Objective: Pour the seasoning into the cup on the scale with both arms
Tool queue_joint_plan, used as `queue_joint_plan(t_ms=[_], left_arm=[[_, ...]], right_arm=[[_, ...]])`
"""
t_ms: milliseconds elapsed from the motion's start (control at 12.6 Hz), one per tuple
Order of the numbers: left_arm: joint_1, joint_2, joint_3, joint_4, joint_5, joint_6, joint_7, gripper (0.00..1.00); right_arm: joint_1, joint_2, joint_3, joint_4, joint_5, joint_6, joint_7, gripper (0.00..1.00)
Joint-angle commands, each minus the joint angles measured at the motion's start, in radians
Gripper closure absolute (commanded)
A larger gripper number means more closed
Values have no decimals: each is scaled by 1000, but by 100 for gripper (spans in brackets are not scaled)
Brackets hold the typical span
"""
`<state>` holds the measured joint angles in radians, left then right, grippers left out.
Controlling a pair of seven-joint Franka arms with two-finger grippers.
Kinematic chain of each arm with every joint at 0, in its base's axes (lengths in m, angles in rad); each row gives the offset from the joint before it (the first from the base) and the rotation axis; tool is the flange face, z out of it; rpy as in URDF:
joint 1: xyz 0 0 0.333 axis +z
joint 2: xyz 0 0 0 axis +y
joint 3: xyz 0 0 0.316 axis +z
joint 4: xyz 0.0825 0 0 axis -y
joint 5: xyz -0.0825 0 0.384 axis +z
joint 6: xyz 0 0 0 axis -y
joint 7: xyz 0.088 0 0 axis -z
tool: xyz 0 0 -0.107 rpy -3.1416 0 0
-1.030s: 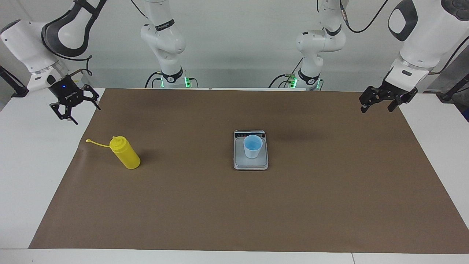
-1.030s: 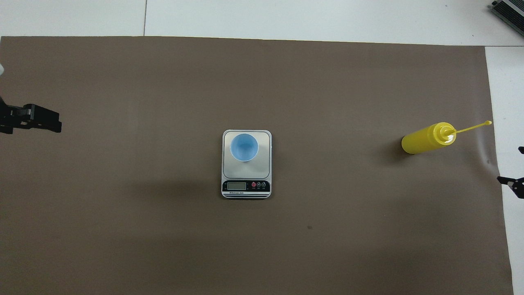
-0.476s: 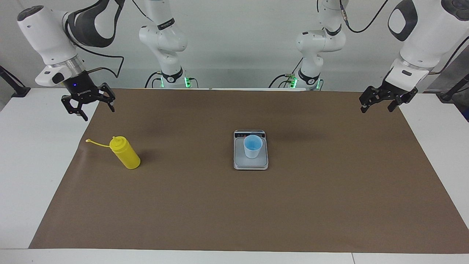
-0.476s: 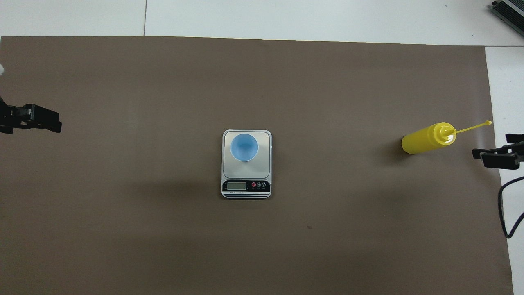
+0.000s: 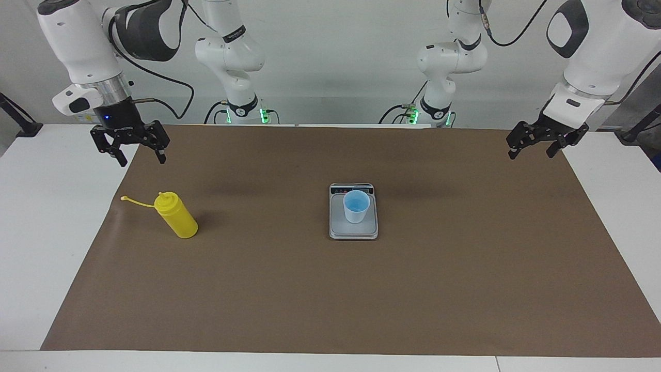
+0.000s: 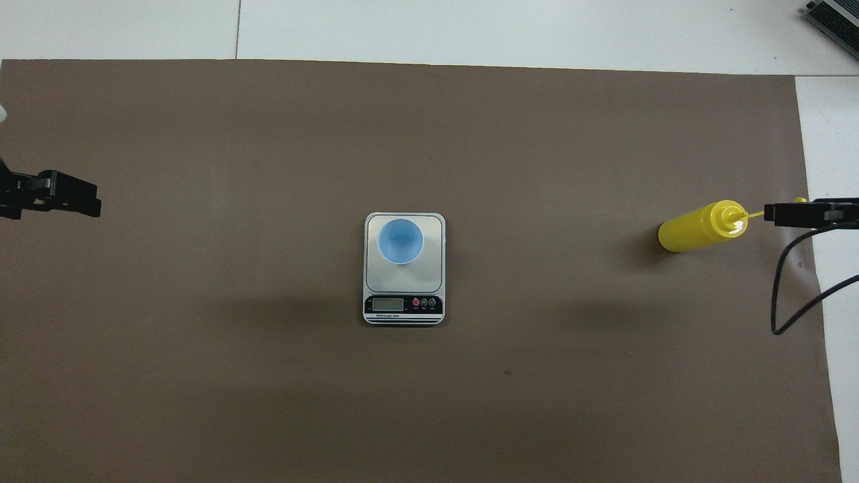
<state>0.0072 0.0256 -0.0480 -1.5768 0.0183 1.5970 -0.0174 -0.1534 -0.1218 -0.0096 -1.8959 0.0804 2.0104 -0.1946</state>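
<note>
The right tool [image 5: 135,154] hangs in the air above the edge of the brown mat [image 5: 361,289] at the right arm's end of the bench [image 5: 46,217], its two fingers spread apart and pointing down with nothing between them. Seen from overhead, its black fingers [image 6: 805,213] cover the outer end of the bottle's cap strap; the facing view shows it raised well clear of the strap.

Below this tool stands the yellow squeeze bottle [image 5: 176,215] of seasoning, upright on the mat and untouched. Its nozzle top points up, and the thin tethered cap strap [image 5: 137,201] sticks out from the neck toward the right arm's end of the bench.

From the right tool toward the middle of the bench, well apart from the bottle, sits the silver-grey kitchen scale [image 5: 353,230], flat on the mat, with its dark display strip [image 6: 403,304] on the edge nearest the robots. The light blue cup [image 5: 356,205] stands upright on the weighing plate, set toward the plate's edge away from the display.

The left arm waits: the left tool [image 5: 534,144] hangs over the mat near its edge at the left arm's end of the bench, released and empty, well apart from the scale.
</note>
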Motion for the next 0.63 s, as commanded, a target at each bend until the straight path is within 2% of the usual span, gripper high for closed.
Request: queue_joint_plan(t_ms=[0,238,555], left_arm=[[2,-18,0,-14,9,-9,-9,0],[2,-18,0,-14,9,-9,-9,0],[2,-18,0,-12,9,-9,-9,0]], right_arm=[[41,59,-1,127,-82,-86,118,0],[74,108,-1,256,-126,-224,196,0],[106,132,11,348,-133,-364,294,0]])
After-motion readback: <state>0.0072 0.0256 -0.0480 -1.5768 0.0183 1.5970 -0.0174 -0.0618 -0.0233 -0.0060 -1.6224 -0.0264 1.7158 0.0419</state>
